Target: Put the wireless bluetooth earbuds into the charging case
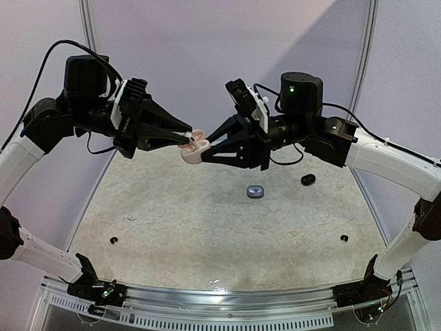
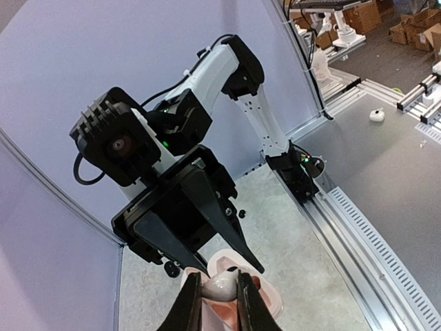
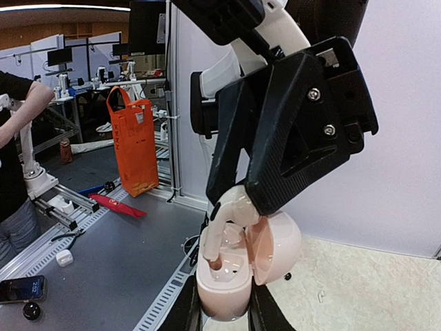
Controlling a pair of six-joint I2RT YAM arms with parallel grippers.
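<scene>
The right gripper [image 1: 200,154] is clamped on the open pink case [image 3: 224,289], held above the table [image 1: 207,234]; the left gripper [image 2: 220,305] pinches a white earbud [image 3: 224,222], stem dipping inside that case

The charging case [image 3: 224,284] clamped in the right gripper [image 3: 224,310] is seen as smooth, glossy pale-pink plastic, and the earbud [image 2: 222,284] pinched in the left gripper [image 2: 219,298] as glossy white plastic. Both grippers are formed of matt black plastic, set with small bright metal screws [image 3: 308,94]. Below them the table [image 1: 207,227] is surfaced in matt, mottled grey and edged by a ribbed metal rail [image 1: 227,295].
</scene>
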